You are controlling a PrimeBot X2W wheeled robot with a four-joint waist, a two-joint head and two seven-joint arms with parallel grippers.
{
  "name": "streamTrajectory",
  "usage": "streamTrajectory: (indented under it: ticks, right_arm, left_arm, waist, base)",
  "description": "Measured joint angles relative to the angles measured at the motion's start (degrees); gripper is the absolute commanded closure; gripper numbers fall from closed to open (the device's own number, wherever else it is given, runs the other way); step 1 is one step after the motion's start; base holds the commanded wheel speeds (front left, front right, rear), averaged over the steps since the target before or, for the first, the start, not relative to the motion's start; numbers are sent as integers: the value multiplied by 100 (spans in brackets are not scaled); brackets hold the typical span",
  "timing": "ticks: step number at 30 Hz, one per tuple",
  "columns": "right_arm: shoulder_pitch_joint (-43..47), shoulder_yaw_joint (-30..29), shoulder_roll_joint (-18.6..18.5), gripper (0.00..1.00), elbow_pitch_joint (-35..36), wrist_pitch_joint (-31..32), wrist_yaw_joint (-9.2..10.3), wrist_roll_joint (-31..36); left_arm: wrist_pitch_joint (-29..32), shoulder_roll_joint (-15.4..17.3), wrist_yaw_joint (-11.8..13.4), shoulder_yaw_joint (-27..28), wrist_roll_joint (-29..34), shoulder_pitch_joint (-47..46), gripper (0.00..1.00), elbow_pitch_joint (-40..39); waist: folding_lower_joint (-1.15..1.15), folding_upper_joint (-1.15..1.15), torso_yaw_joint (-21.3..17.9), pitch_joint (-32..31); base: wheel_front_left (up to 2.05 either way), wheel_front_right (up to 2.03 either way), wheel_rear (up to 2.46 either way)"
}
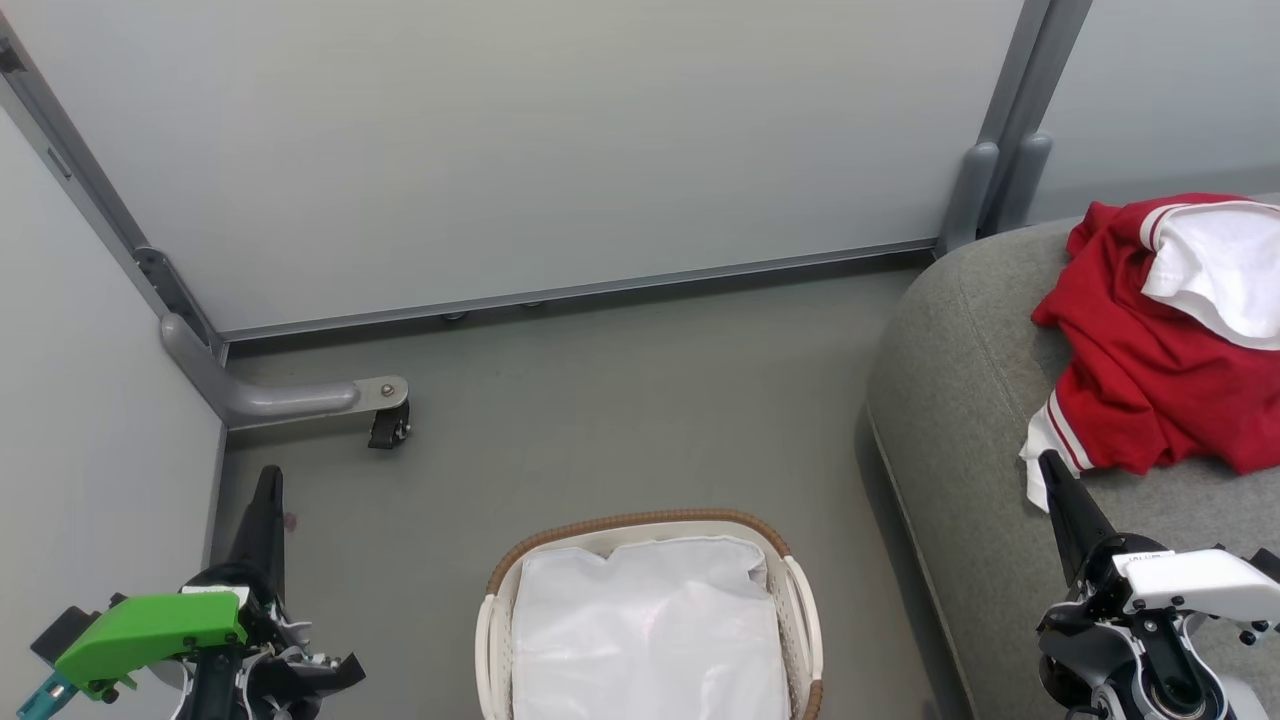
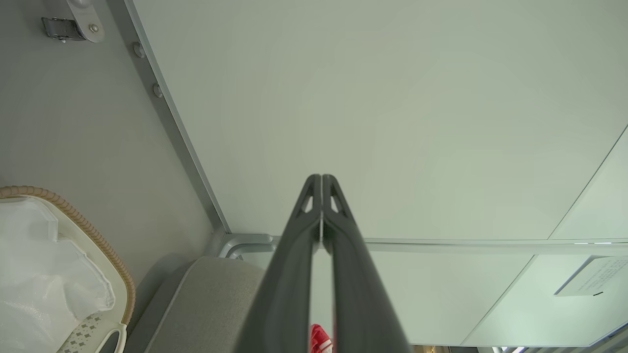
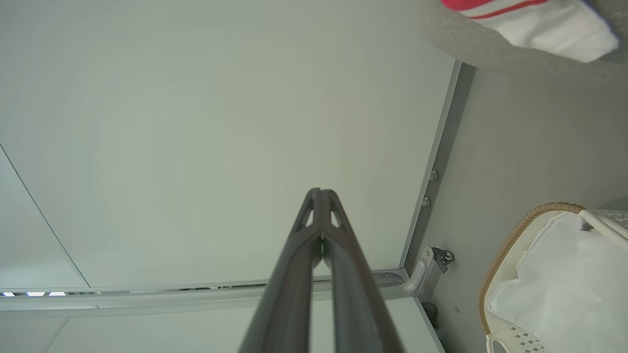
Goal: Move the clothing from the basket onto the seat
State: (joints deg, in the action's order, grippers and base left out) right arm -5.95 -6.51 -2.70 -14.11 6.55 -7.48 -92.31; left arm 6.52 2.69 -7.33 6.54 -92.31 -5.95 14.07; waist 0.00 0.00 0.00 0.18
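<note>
The red and white clothing (image 1: 1160, 340) lies bunched on the grey seat (image 1: 960, 400) at the right; a striped cuff (image 3: 530, 14) shows in the right wrist view, and a red scrap (image 2: 319, 340) peeks between the fingers in the left wrist view. The cream basket (image 1: 800, 600) with brown rim stands on the floor at bottom centre, holding just its white liner (image 1: 650, 630). My left gripper (image 1: 268, 480) is shut and empty at lower left, left of the basket. My right gripper (image 1: 1050, 465) is shut and empty, its tip just below the clothing's cuff.
Pale partition panels (image 1: 520, 140) close off the back and left, with a grey metal foot and castor (image 1: 385, 425) on the floor at the left. Grey floor (image 1: 620, 400) lies between basket, wall and seat. The seat's corner (image 2: 211, 294) shows beside the basket rim (image 2: 98, 240).
</note>
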Motion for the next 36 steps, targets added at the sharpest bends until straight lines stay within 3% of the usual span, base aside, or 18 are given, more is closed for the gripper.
streamTrajectory:
  ticks: [36]
  right_arm:
    - [-1,0,-1,100,0,0,0,0]
  left_arm:
    - [0,0,0,0,-1,0,100,0]
  waist:
    - [0,0,0,0]
  base:
    - [0,0,0]
